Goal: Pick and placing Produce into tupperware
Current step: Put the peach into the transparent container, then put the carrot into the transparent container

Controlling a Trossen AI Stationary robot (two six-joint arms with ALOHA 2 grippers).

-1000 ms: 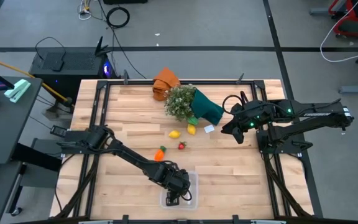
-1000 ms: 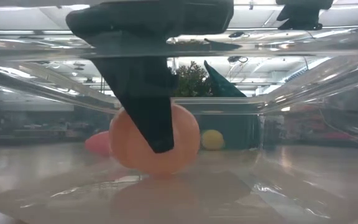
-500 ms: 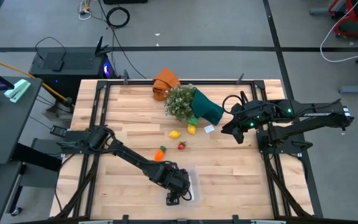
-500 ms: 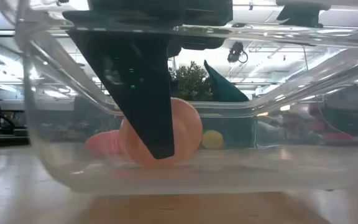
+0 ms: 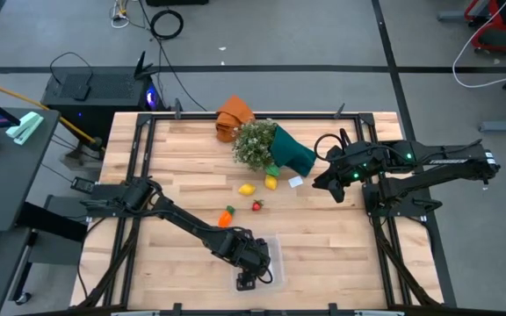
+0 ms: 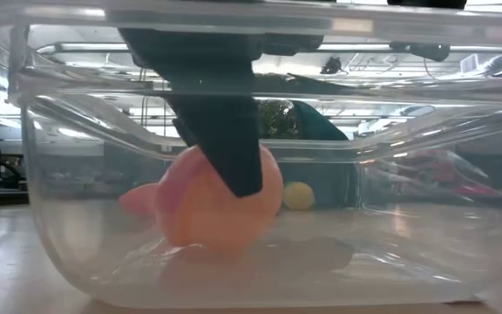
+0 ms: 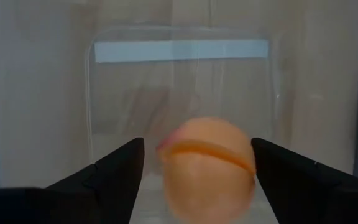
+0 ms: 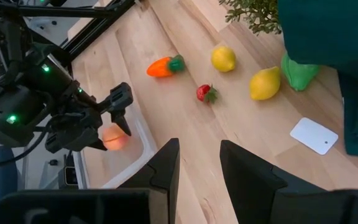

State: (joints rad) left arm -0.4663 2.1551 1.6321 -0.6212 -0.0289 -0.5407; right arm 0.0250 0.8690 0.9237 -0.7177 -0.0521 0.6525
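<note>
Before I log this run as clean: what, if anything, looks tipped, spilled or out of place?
The bushy plant in its teal wrap lies tipped on its side at the table's far edge, beside a crumpled orange cloth. Nothing else stands out: the peach sits inside the clear container, between the left hand's open fingers.

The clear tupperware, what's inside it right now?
The tupperware holds one peach, with the left gripper open around it. A finger covers part of the peach; nothing else shows inside.
</note>
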